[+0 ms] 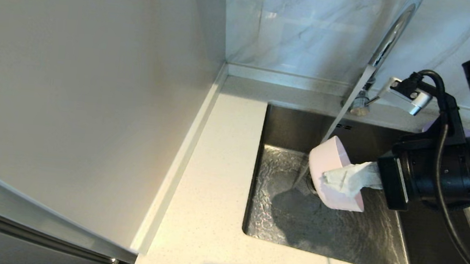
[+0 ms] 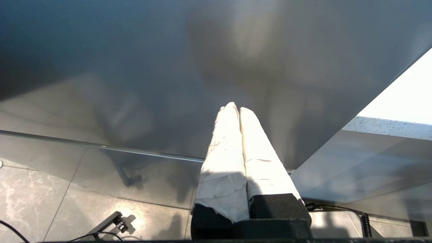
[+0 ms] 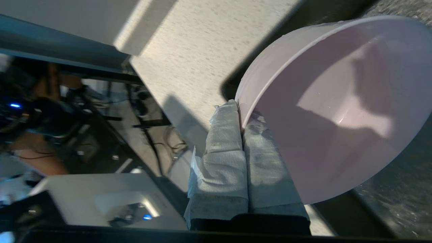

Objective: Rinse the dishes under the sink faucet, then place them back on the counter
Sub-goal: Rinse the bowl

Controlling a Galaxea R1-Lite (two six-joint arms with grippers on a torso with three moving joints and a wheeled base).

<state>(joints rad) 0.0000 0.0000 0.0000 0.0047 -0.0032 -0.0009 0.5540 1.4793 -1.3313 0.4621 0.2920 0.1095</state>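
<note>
Right tool (image 1: 343, 180) is clamped on the rim of the pink bowl (image 1: 333, 170), one wrapped finger inside the wall and one outside, as my right wrist view shows plainly. I have the bowl tipped on its side over the sink (image 1: 378, 242), near the drain, and the water stream (image 1: 337, 124) from the faucet (image 1: 390, 35) is running and comes down right at the bowl's upper edge. So I judge the bowl's rinse is under way, not finished (whether the water reaches the inside I cannot tell from the head view).

What is left, as I read it: carry the bowl back onto the desk (image 1: 202, 214), then do the plate (image 1: 431, 123), of which I see only a lavender sliver behind my right arm, beyond the sink's far right corner. Whether that one has had its rinse, I cannot say.

Left tool (image 2: 235, 108) is parked low and away from the work, its padded fingers pressed together on nothing.
</note>
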